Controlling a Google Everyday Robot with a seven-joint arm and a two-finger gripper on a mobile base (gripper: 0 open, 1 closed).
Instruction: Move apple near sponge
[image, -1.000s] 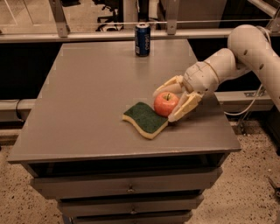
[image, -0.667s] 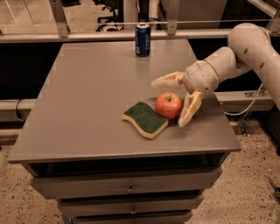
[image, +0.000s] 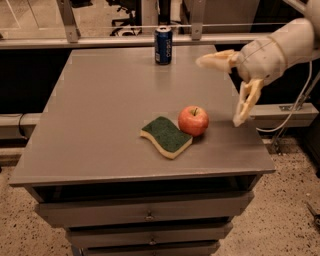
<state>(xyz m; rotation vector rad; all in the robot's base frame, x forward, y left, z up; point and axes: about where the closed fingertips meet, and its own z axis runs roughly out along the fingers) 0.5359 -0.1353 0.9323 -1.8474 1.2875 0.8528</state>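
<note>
**Apple sits beside the sponge, hand spread wide off to the right**

The apple rests on the bench, right of centre and towards the front edge. It is red with paler yellowish patches, and its short dark stem points up. Nothing grips it. Its left side is right against the right end of the sponge, so close that it is hard to say whether the two touch or are a sliver apart.

The sponge lies flat, dark green scouring face up, with its pale yellow foam showing along the wavy front edge. It runs at a slant, its left end nearer the middle of the bench and its right end beside the apple.

The hand hangs in the air to the right of the apple and above it, clear of both things. Its two pale fingers are splayed wide apart. One reaches leftward over the bench's right side. The other points down, with its tip over the bench's right edge. Nothing lies between them.

The pale arm comes in from the upper right corner. A blue can stands upright at the far edge of the bench, well away from the apple and sponge. Drawers fill the bench front below the top. A light cable loops down on the right over a speckled floor.
</note>
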